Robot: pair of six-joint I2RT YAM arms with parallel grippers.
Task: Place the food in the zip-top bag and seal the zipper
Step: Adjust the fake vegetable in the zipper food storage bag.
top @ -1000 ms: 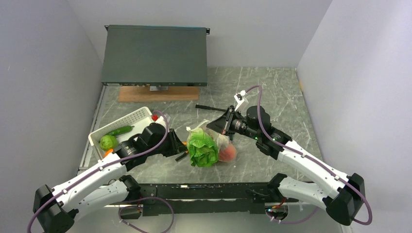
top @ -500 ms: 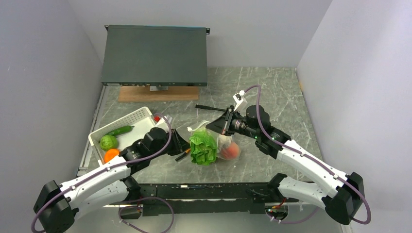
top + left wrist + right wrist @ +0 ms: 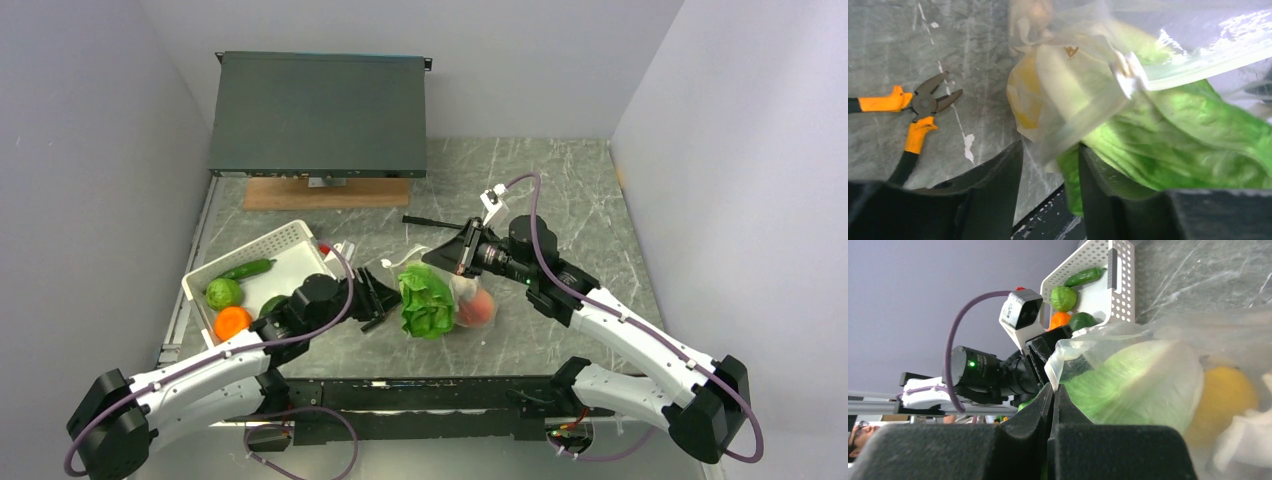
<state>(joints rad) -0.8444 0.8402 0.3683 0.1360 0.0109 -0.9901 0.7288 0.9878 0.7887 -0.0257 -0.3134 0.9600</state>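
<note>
The zip-top bag [image 3: 452, 290] hangs above the table, stuffed with a green leafy piece [image 3: 425, 306] and a pink-red peach [image 3: 480, 308]. My right gripper [image 3: 452, 256] is shut on the bag's top edge; in the right wrist view its jaws [image 3: 1054, 386] pinch the film above the leafy piece [image 3: 1133, 380] and a yellow lemon [image 3: 1223, 395]. My left gripper [image 3: 378, 298] is open at the bag's left side. In the left wrist view [image 3: 1049, 150], loose clear film hangs between the fingers, with the lemon [image 3: 1023, 100], leafy piece [image 3: 1173, 135] and zipper strip [image 3: 1198, 65] beyond.
The white slotted basket [image 3: 282, 243] at the left holds a green chili [image 3: 247, 268], a round green piece [image 3: 223, 292], an orange [image 3: 232, 322] and a dark green piece [image 3: 272, 305]. Orange-handled pliers [image 3: 913, 107] lie on the table beneath my left gripper. A dark metal box [image 3: 320, 115] stands at the back.
My left arm has moved right, bringing its gripper up to the bag's left side and uncovering the orange in the basket. The right gripper still holds the bag's edge.
</note>
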